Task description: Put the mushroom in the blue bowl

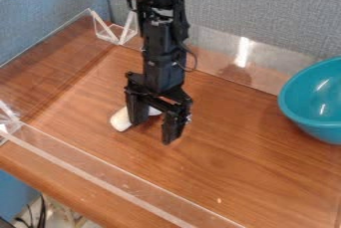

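Note:
My gripper (pixel 156 128) points straight down over the wooden table, with its two black fingers spread apart and part of the mushroom showing between them. The cream-white mushroom shows on both sides of the left finger, lying on the table; the finger hides its middle. The teal-blue bowl (pixel 317 100) stands at the right edge of the view, well to the right of the gripper.
A low clear acrylic wall (pixel 80 165) runs around the wooden table (pixel 253 162). A grey partition stands behind it. The arm (pixel 160 33) reaches down from the upper middle.

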Action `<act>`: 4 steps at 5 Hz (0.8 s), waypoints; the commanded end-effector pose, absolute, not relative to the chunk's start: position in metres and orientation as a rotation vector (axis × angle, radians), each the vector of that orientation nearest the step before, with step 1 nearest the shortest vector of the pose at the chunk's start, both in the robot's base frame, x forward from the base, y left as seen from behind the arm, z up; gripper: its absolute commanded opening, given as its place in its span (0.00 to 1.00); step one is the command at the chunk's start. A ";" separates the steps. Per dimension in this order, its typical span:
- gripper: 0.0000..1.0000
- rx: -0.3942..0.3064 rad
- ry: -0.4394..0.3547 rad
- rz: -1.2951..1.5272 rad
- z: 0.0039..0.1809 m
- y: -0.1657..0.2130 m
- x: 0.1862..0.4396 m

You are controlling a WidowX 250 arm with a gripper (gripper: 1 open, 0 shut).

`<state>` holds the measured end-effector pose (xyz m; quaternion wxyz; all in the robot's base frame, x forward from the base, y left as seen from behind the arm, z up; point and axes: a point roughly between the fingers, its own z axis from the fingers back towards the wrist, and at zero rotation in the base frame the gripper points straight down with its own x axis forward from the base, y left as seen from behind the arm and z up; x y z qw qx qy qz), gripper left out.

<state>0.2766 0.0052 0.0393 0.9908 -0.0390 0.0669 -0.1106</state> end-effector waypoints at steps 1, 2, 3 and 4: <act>1.00 -0.071 0.082 -0.167 0.052 0.015 0.286; 1.00 -0.070 0.079 -0.212 0.055 0.012 0.284; 1.00 -0.070 0.076 -0.258 0.057 0.008 0.284; 1.00 -0.071 0.072 -0.256 0.065 0.022 0.280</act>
